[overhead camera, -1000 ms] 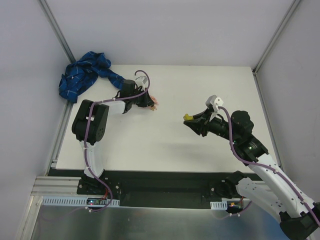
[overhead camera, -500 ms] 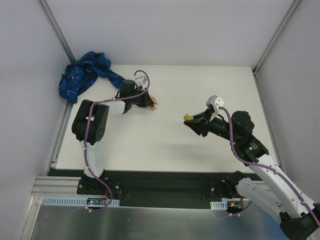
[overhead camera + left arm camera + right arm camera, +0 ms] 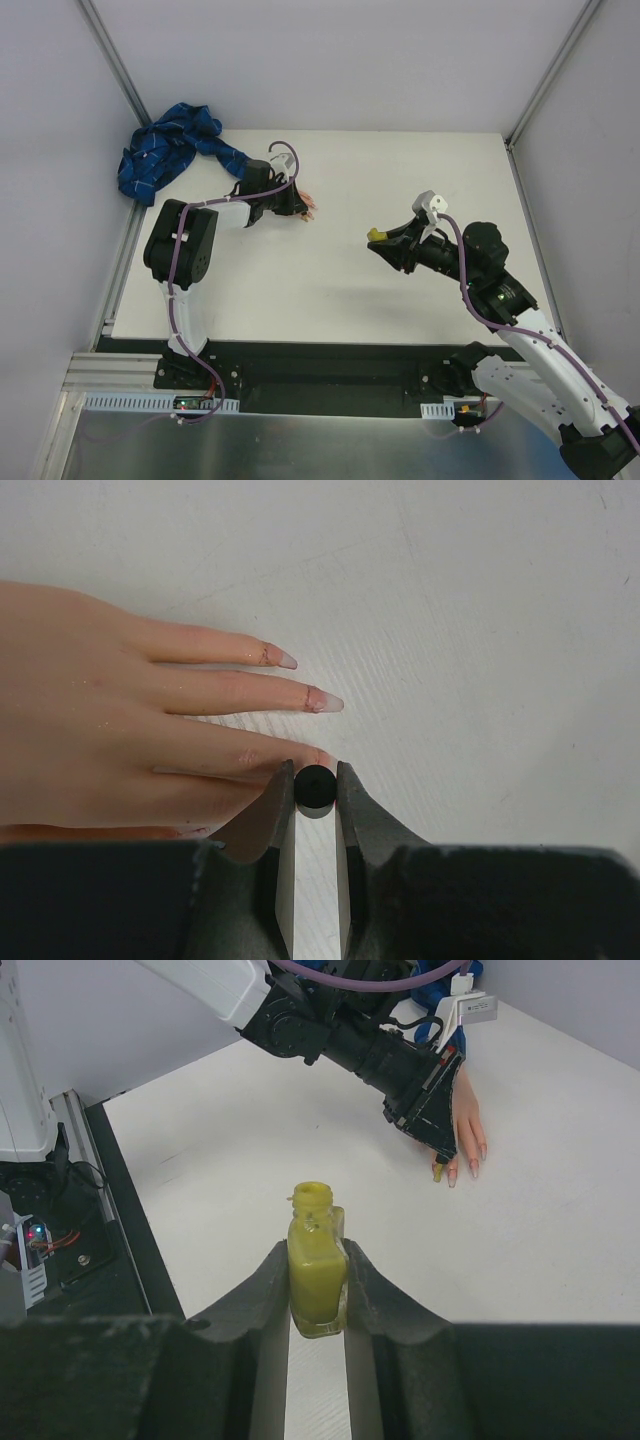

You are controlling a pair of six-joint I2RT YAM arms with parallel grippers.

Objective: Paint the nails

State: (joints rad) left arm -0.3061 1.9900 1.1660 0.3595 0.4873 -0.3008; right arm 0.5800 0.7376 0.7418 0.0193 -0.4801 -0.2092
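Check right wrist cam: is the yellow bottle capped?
No, the yellow bottle shows a bare, open neck with no cap on it.

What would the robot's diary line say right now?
left pincer: shut on brush over nails | right pincer: shut on open yellow bottle

Blue plaid cloth (image 3: pixel 165 150) bunched at the table's (image 3: pixel 400 170) far-left corner; small open yellow bottle (image 3: pixel 316 1272) toward the right
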